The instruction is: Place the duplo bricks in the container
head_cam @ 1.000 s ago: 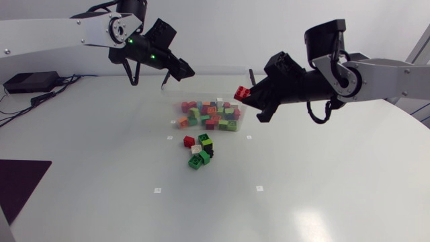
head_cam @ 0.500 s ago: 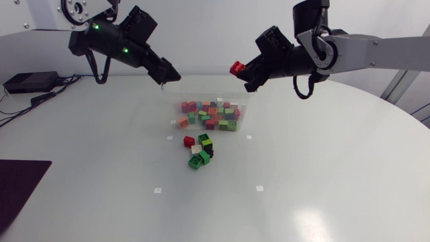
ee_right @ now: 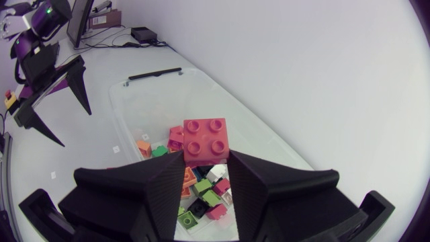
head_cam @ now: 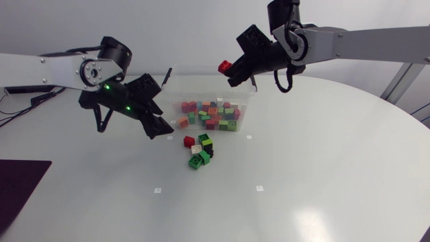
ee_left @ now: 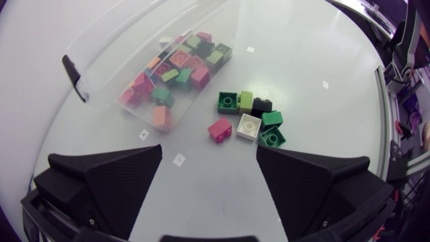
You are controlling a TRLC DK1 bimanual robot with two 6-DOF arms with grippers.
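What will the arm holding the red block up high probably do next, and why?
Most likely the right gripper opens to drop the red brick. The right wrist view shows the brick pinched between its fingers, and the clear container with other bricks in it appears to lie beneath, so letting go should land it inside.
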